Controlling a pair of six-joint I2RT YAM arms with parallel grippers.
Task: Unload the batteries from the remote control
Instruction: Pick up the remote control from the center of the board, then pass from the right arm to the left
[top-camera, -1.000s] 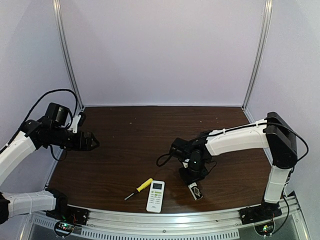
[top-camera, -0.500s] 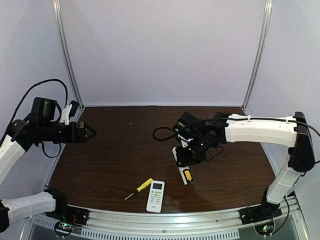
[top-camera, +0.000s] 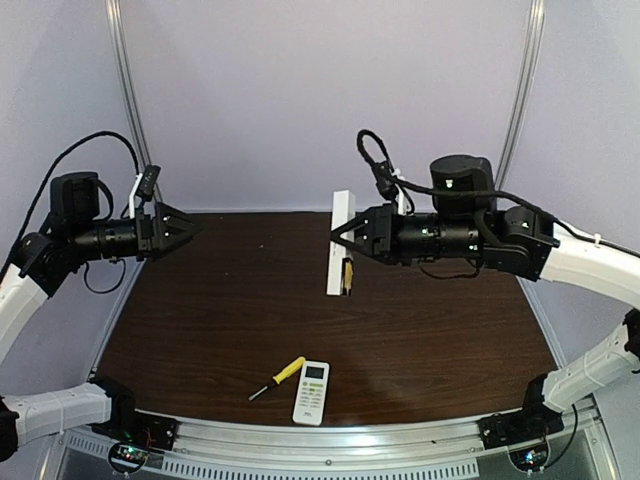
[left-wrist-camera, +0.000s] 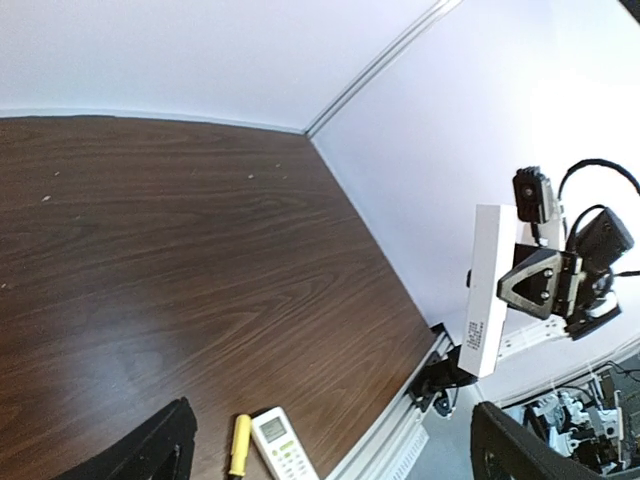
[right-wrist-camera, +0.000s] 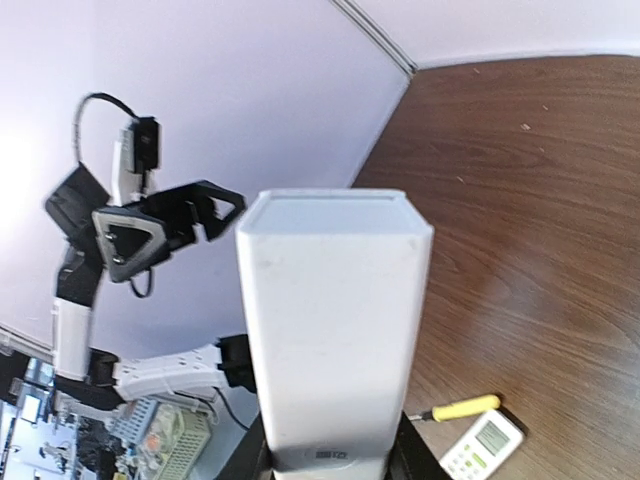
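The remote control (top-camera: 340, 243), a long white bar, hangs upright in the air above the middle of the table, with my right gripper (top-camera: 338, 243) shut on it. A gold battery (top-camera: 347, 274) shows in its open back, low on the side facing right. In the right wrist view the remote control (right-wrist-camera: 335, 330) fills the centre and hides the battery, the gripper (right-wrist-camera: 335, 465) clamped round its base. My left gripper (top-camera: 190, 229) is open and empty, raised at the far left and pointing toward the remote control (left-wrist-camera: 487, 290).
A smaller white remote (top-camera: 312, 391) with a display lies near the table's front edge. A yellow-handled screwdriver (top-camera: 279, 377) lies just to its left. The metal rail (top-camera: 330, 432) runs along the front, and the enclosure walls close in the back and sides.
My right arm has lifted the remote control from low over the table's right front up into the air and turned it upright. The left gripper has risen a little.
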